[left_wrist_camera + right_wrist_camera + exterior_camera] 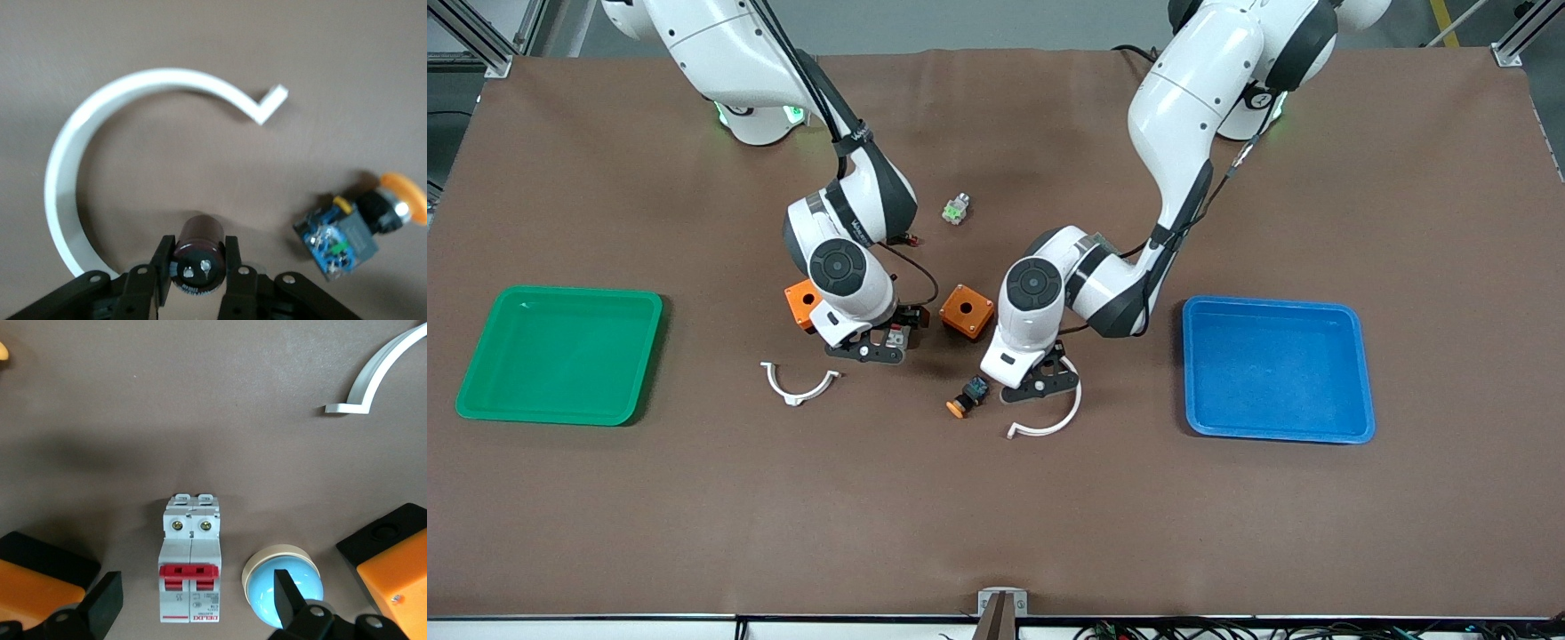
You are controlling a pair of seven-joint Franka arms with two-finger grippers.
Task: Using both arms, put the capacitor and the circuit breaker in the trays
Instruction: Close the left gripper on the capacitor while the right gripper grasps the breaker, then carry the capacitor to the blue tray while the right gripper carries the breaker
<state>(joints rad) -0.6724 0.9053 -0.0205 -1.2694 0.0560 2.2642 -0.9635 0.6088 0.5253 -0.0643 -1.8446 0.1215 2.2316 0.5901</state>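
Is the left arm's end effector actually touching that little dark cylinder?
Touching. The left wrist view shows the left end effector with both fingers pressed against the sides of the capacitor, no gap showing.

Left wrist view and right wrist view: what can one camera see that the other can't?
Only the left wrist view shows the small dark cylindrical capacitor clamped between the left gripper fingers, plus the orange-capped button with a blue-black body.

Only the right wrist view shows the white-grey circuit breaker with red toggles between the open right gripper fingers, a pale blue dome and orange boxes.

Both show brown table and a white curved plastic clip.
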